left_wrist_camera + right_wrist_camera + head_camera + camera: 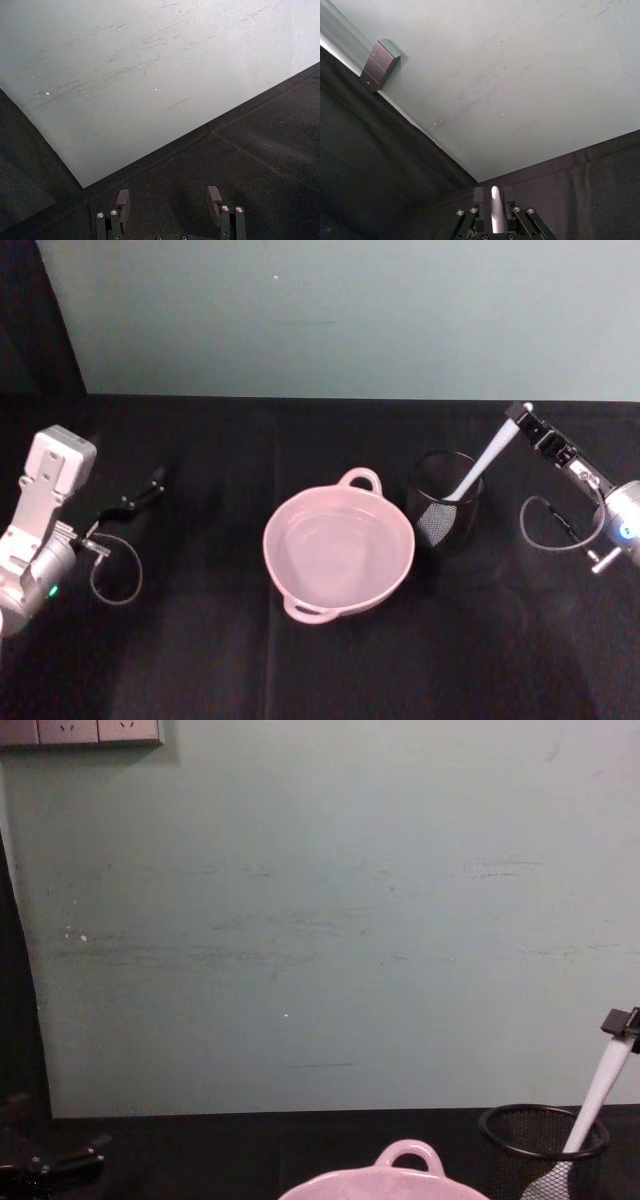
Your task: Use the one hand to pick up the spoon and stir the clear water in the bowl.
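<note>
Spoon [487, 458], light and stiff, leans in the cup [440, 528] beside the bowl [283, 520], right gripper [520, 416] pinching its handle-end.

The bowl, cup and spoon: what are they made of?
The bowl looks like smooth plastic, maybe glazed ceramic: even pink, soft sheen. The cup seems black wire mesh, its wall see-through. The spoon looks like thin white plastic.
</note>
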`<act>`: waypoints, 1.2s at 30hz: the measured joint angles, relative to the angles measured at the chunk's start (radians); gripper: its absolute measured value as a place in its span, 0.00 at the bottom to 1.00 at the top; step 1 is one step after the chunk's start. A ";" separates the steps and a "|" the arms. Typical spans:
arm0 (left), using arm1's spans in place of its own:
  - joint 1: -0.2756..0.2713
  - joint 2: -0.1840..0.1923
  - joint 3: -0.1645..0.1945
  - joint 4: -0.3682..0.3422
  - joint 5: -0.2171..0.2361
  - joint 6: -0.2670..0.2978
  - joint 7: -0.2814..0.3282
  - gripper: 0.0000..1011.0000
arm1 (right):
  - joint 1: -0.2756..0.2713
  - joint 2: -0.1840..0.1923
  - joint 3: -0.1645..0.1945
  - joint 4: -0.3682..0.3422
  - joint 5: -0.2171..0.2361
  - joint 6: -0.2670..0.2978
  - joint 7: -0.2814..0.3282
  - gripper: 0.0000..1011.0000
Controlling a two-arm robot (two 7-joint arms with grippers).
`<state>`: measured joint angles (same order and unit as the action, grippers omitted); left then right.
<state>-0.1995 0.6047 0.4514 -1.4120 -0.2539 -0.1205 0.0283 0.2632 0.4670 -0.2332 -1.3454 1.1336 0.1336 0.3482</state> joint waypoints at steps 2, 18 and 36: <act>0.000 0.000 0.000 0.000 0.000 0.000 0.000 1.00 | -0.001 0.005 -0.004 -0.002 0.003 -0.004 -0.002 0.20; 0.000 0.000 0.000 0.000 0.000 0.000 0.000 1.00 | -0.010 0.104 -0.060 -0.178 -0.207 -0.087 -0.061 0.09; 0.000 0.000 0.000 0.000 0.000 0.000 0.000 1.00 | 0.061 0.195 -0.050 -0.419 -0.359 0.037 -0.080 0.10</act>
<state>-0.1995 0.6047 0.4514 -1.4120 -0.2539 -0.1205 0.0283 0.3246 0.6619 -0.2833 -1.7642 0.7744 0.1711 0.2683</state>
